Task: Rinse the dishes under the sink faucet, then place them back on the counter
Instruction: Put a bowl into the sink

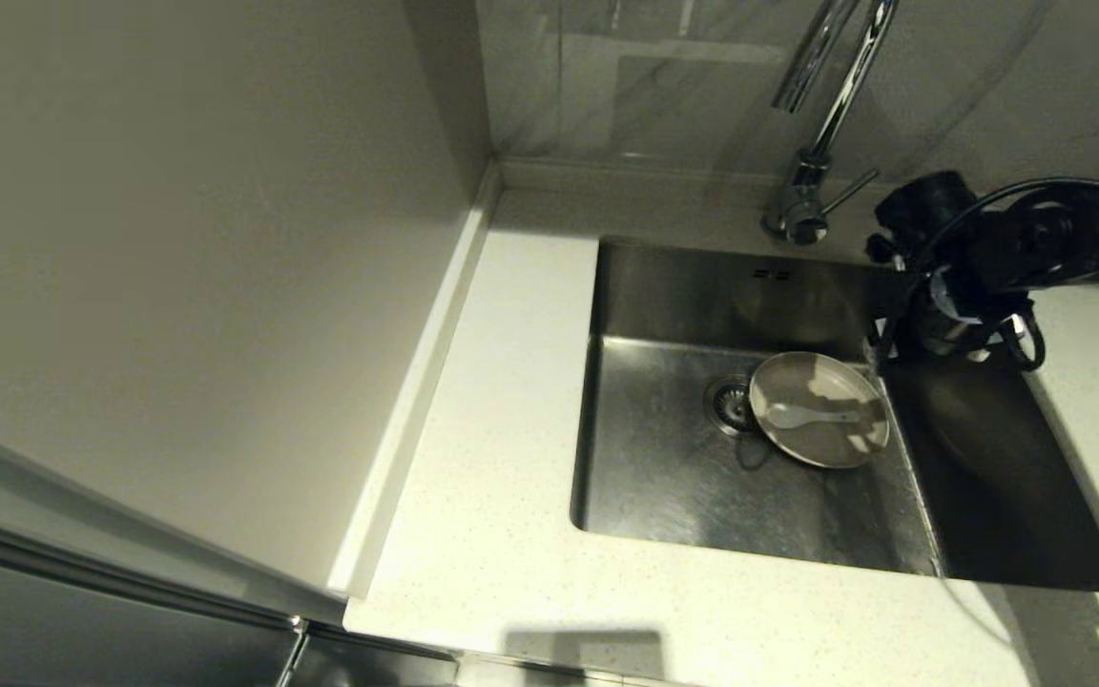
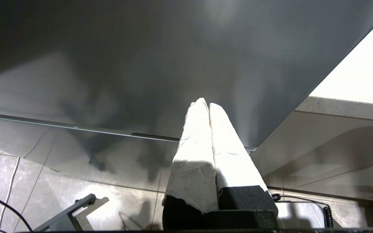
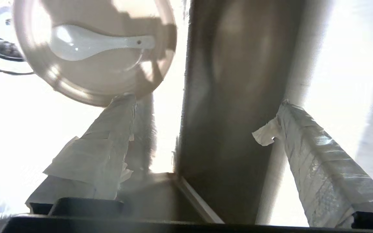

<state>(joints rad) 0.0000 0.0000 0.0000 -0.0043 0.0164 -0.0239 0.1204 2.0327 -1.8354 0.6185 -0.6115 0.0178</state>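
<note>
Lying flat on the floor of the sink (image 1: 673, 458), the plate (image 1: 819, 409) is a shallow cream round with a glossy rim, its edge just beside the round slotted drain strainer (image 1: 727, 402). A white spoon (image 1: 809, 414) with a smooth, rounded bowl and a short straight handle rests across the middle of the plate. The sink is a square basin of brushed steel, streaked and dull, with two small slots high on its back wall. Around it runs the counter (image 1: 492, 496), a pale, finely speckled stone with a low raised edge at the wall. The faucet (image 1: 821, 124) rises behind the basin as a thin chrome curve from a cylindrical base, a straight lever sticking out to one side.

The right gripper (image 3: 206, 123) hangs above the sink's right wall, near the back corner, its black arm reaching in from the right over the counter. Its two fingers (image 3: 316, 155), wrapped in wrinkled white tape, are spread wide and pinch nothing; the plate lies just past one fingertip.

The left gripper (image 2: 207, 105) is parked low beside a dark cabinet front, over a marbled tile floor, its taped fingers pressed together.
</note>
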